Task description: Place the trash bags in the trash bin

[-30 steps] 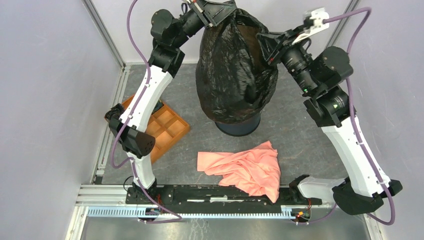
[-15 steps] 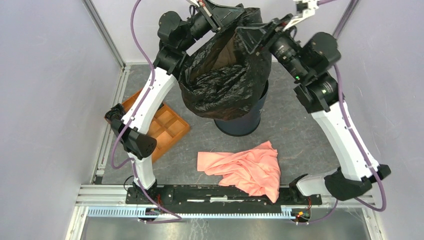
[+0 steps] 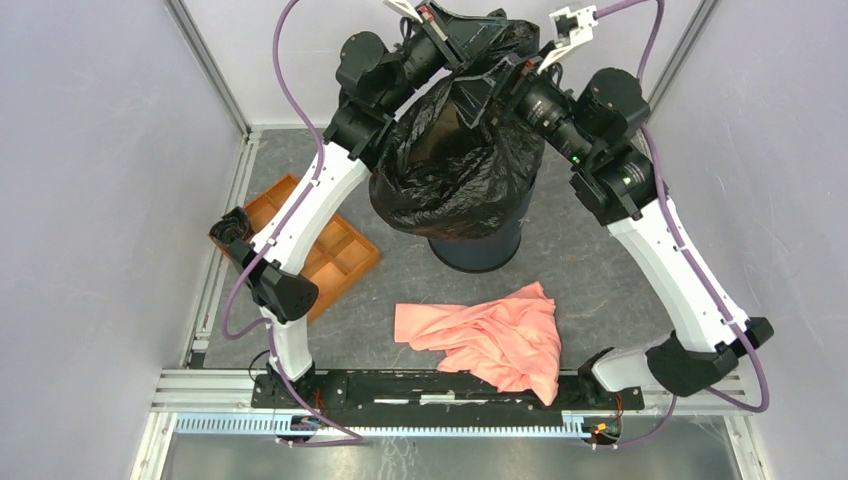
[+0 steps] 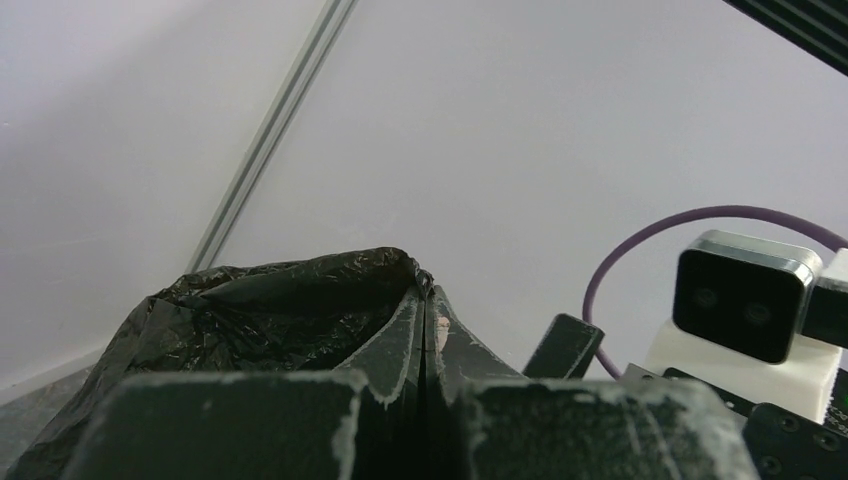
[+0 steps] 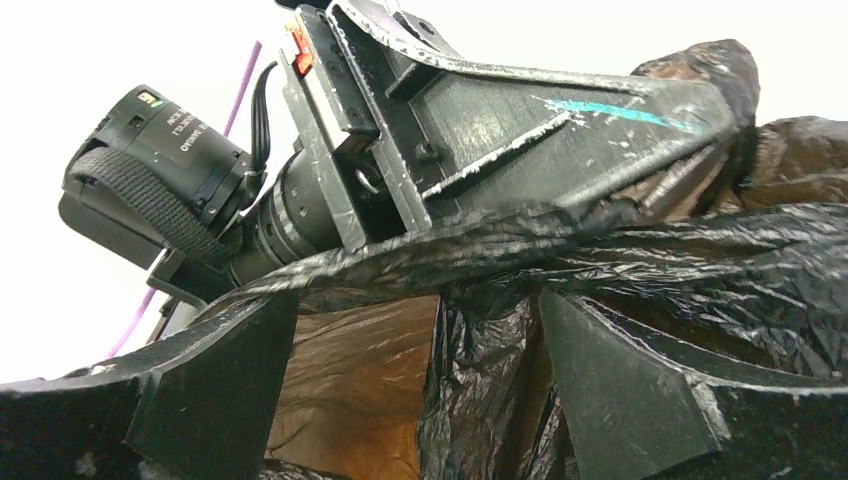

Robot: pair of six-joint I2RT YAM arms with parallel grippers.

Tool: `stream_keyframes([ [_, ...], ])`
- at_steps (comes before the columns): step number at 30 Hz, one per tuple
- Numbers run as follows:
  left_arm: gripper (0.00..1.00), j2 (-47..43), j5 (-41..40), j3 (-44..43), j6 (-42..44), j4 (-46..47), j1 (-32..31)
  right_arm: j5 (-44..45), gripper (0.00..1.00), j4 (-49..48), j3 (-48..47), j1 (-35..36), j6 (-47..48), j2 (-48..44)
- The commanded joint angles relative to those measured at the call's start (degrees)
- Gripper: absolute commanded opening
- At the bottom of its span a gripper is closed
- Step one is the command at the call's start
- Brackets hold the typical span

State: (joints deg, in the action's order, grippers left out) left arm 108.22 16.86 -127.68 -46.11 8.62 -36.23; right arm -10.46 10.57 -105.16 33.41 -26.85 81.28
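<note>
A wrinkled black trash bag (image 3: 450, 170) hangs from my left gripper (image 3: 490, 28), which is shut on its top rim at the back of the cell. In the left wrist view that gripper (image 4: 424, 290) pinches the film (image 4: 250, 300) at its tips. The bag's lower bulge covers the mouth of the navy trash bin (image 3: 485, 250), so I cannot tell how much of it is inside. My right gripper (image 3: 478, 90) faces the bag's upper side. In its own view the right gripper (image 5: 420, 390) is wide open, with loose film (image 5: 620, 260) in front of it and the left gripper (image 5: 520, 130) above.
A salmon-pink cloth (image 3: 490, 335) lies crumpled in front of the bin, near the arms' bases. An orange compartmented tray (image 3: 330, 255) sits at the left, partly under the left arm. Frame posts and grey walls close in the back and both sides.
My right gripper has opened and let go of the bag's rim, then swung left toward it. The left gripper carried the rim rightward, and the bag sagged and narrowed over the bin.
</note>
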Motion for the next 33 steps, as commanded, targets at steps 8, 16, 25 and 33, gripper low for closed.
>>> stream_keyframes([
  [8, 0.02, -4.5, -9.6, 4.8, 2.8, 3.2, -0.1, 6.0, 0.98, -18.5, 17.8, 0.0, -9.2, -15.8],
  [16, 0.02, -4.6, -12.5, 6.0, 3.0, 4.8, -1.1, 9.9, 0.98, -7.9, 8.7, 1.2, -4.1, -9.7],
  [25, 0.02, -4.0, -13.6, 6.1, 4.5, 4.8, -2.0, 29.3, 0.98, 3.1, 1.1, 6.9, 14.6, -2.7],
  [33, 0.02, -4.2, -14.8, 6.8, 6.7, 3.2, -2.0, 35.9, 0.98, 0.2, 14.3, 6.6, 19.0, -6.6],
])
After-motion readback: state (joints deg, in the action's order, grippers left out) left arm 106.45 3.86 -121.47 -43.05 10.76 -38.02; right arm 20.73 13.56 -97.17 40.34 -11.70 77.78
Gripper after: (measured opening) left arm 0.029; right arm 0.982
